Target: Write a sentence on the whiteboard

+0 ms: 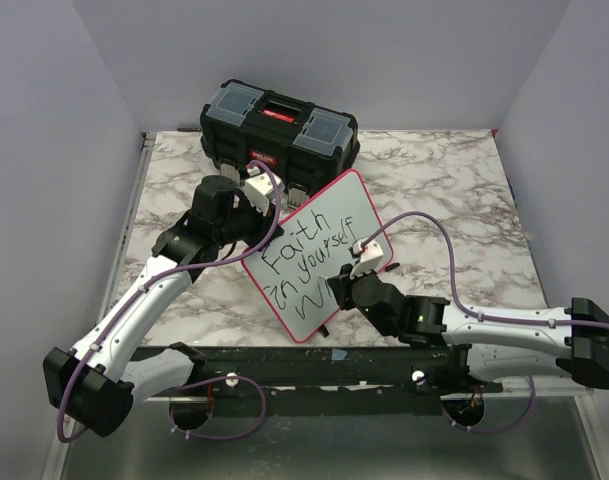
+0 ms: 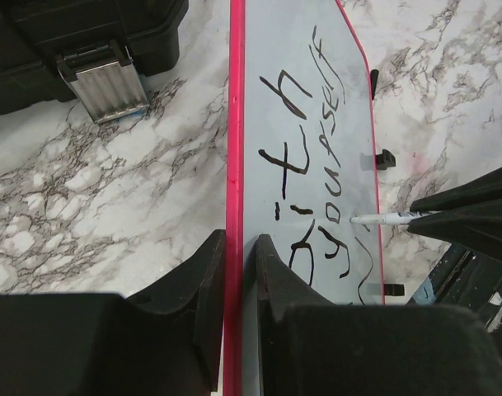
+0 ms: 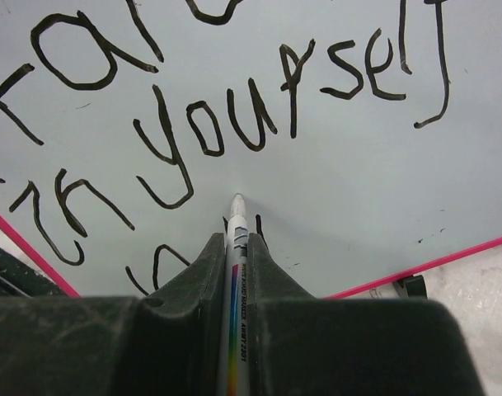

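Observation:
The whiteboard, white with a red rim, stands tilted in the middle of the marble table. My left gripper is shut on its upper left rim, one finger on each side of the board. My right gripper is shut on a white marker, and the marker's tip touches the board below "yourself". The sentence reads "Faith in yourself", with the first strokes of a third line beneath. In the left wrist view the marker meets the board near its lower edge.
A black toolbox with red labels stands just behind the board, its metal clasp near the left gripper. Marble tabletop lies to the right of the board. Grey walls close in the table on three sides.

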